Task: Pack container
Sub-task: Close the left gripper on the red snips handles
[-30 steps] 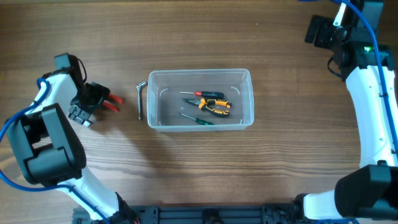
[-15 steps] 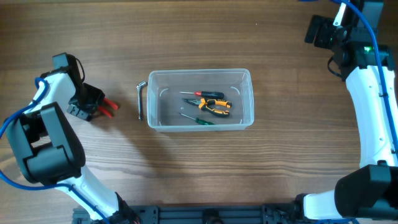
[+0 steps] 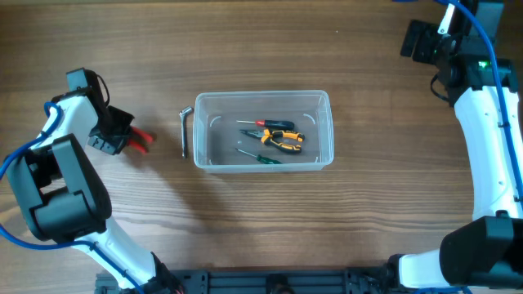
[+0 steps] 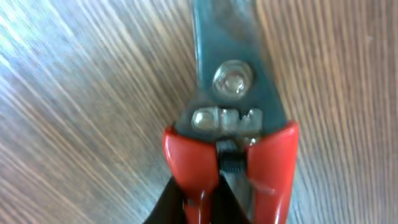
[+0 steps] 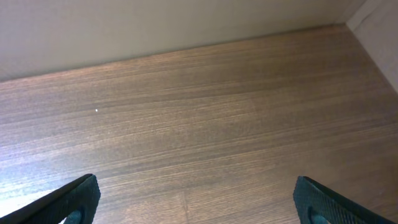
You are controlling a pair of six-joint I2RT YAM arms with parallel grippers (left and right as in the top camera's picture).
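The container (image 3: 327, 102), a clear rectangular tub, stands mid-table and holds orange-and-black pliers (image 3: 283, 140), a red-handled screwdriver (image 3: 263, 123) and a green-handled screwdriver (image 3: 260, 157). Left of it, red-handled pliers (image 3: 141, 140) lie on the wood. My left gripper (image 3: 114, 135) is shut on them. In the left wrist view its black fingers (image 4: 169, 200) pinch one red handle (image 4: 194, 168) of the pliers (image 4: 231, 81), with the gripper (image 4: 199, 208) at the frame's bottom edge. My right gripper (image 5: 199, 202) stands open over bare wood at the far right (image 3: 421, 41).
A metal socket wrench (image 3: 184, 131) lies just left of the tub, between it and the red pliers. The right arm (image 3: 490, 139) runs along the table's right edge. A wall meets the table beyond the right gripper.
My left gripper has closed onto the red pliers' handle, shifting slightly left with them. The right arm has not moved.
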